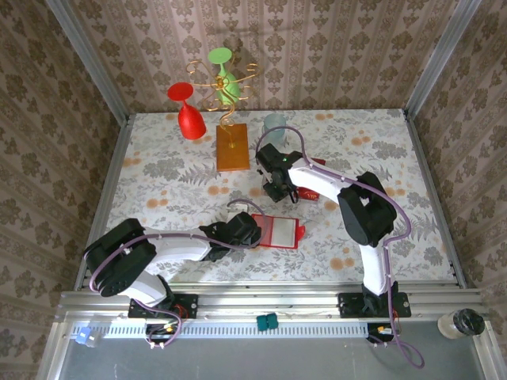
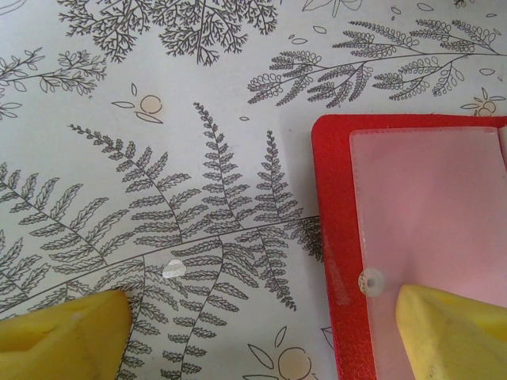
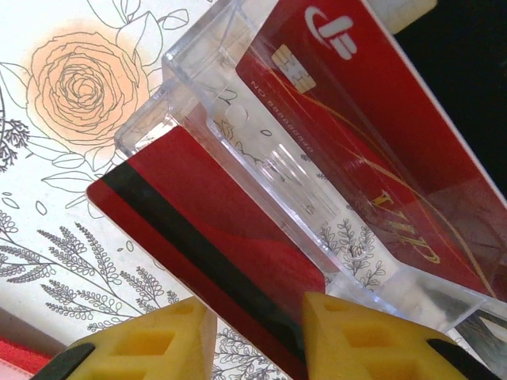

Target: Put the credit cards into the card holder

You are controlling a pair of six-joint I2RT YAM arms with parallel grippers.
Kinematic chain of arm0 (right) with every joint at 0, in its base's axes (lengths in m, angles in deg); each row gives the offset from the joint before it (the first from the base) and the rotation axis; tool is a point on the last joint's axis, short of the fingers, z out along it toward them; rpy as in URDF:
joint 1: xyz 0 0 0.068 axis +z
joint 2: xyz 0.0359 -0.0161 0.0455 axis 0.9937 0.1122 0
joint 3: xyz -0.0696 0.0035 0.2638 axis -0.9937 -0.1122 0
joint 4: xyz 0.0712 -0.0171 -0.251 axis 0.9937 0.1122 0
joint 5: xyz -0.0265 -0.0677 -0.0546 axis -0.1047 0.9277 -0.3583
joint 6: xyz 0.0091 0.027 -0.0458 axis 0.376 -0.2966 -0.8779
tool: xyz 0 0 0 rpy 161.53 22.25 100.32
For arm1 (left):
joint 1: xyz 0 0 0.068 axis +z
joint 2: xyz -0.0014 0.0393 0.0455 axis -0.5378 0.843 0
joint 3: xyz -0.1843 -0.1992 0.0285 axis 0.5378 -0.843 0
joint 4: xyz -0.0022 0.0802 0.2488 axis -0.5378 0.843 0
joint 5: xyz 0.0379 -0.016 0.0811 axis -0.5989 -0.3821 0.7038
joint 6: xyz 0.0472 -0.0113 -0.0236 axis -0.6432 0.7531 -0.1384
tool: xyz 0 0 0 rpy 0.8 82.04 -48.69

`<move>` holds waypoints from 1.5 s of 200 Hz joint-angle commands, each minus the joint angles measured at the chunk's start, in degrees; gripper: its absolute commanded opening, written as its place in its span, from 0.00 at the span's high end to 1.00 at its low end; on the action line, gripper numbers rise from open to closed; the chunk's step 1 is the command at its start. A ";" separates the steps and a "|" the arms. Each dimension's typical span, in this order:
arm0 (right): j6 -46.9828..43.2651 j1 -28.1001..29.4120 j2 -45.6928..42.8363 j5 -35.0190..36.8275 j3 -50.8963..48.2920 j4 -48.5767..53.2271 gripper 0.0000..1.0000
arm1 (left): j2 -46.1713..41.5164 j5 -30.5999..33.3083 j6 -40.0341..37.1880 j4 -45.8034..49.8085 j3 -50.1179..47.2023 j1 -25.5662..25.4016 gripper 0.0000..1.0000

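Right claw [image 3: 258, 321] half-open astride striped credit card [image 3: 190, 226], near end between fingertips, grip uncertain

Card holder [image 2: 337, 237] lies open; red credit cards [image 3: 198, 229] lean.

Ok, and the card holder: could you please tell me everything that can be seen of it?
The card holder is a small glossy red folding wallet. It lies open and flat on the fern-printed tablecloth, toward the near side of the table. Inside is a pale, frosted clear pocket with a red border, and red shows faintly through it. A small round stud sits at the pocket's edge. One yellow finger of the open left gripper stands over the pocket; whether it touches, I cannot tell.
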 commanded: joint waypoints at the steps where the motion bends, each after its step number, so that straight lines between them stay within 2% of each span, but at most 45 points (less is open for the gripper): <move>1: -1.42 0.57 0.43 1.77 2.50 1.28 0.67 | 0.66 0.05 1.10 0.98 -0.82 0.50 0.11; 44: -2.25 1.12 1.15 2.05 3.20 1.45 0.76 | 0.75 0.03 1.20 1.01 -0.83 0.56 0.12; 67: -2.71 1.32 1.57 2.37 3.54 1.79 0.88 | 0.76 0.03 1.30 0.88 -0.83 0.52 0.12; 93: -4.43 1.73 1.22 3.20 3.54 1.49 0.98 | 0.84 -0.05 1.20 0.84 -0.70 0.56 0.12; 139: -8.84 3.55 -2.43 5.83 1.66 -1.38 1.00 | 0.76 -0.06 1.07 1.06 -0.48 0.56 0.11; 173: -7.58 4.44 -7.03 5.77 1.83 -1.16 1.00 | 0.38 0.21 1.31 1.14 -0.79 0.55 0.11; 226: 1.64 4.55 -16.15 -1.28 -2.40 -0.04 1.00 | -1.20 1.51 2.01 2.22 -2.09 0.51 0.11; 257: 10.79 4.55 -21.61 -8.89 -11.00 -2.96 1.00 | -2.50 1.96 2.81 2.50 -3.58 0.51 0.11; 300: 22.80 4.55 -26.42 -20.64 -24.26 -13.01 1.00 | -4.28 2.30 4.11 2.88 -4.96 0.47 0.11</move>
